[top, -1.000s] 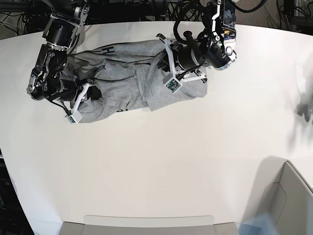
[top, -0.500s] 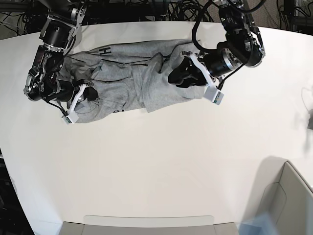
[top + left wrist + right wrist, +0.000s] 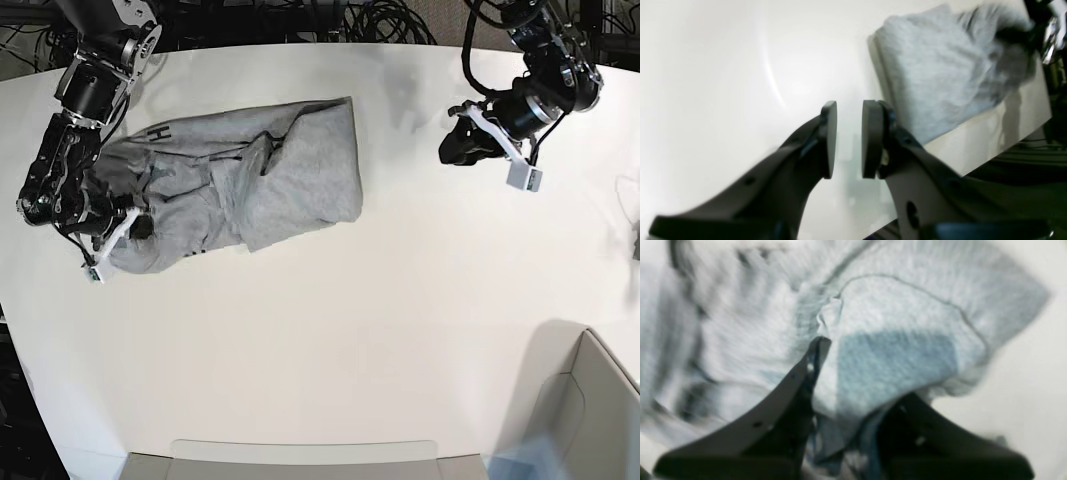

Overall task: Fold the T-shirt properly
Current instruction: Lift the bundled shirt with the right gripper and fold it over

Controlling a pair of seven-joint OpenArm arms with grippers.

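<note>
Since a second ago, when both arms worked over the T-shirt (image 3: 240, 185), the left gripper (image 3: 458, 146) has let go and swung well clear over bare white table (image 3: 330, 330), its jaws slightly parted and empty; the shirt has slid toward the right arm's side and lies bunched, lettering at its far edge; the right gripper (image 3: 846, 380) stays pinched on a fold of the T-shirt; no neat fold yet, by my reading; grey bin (image 3: 590, 400) at the table corner, well apart; nothing obstructs
</note>
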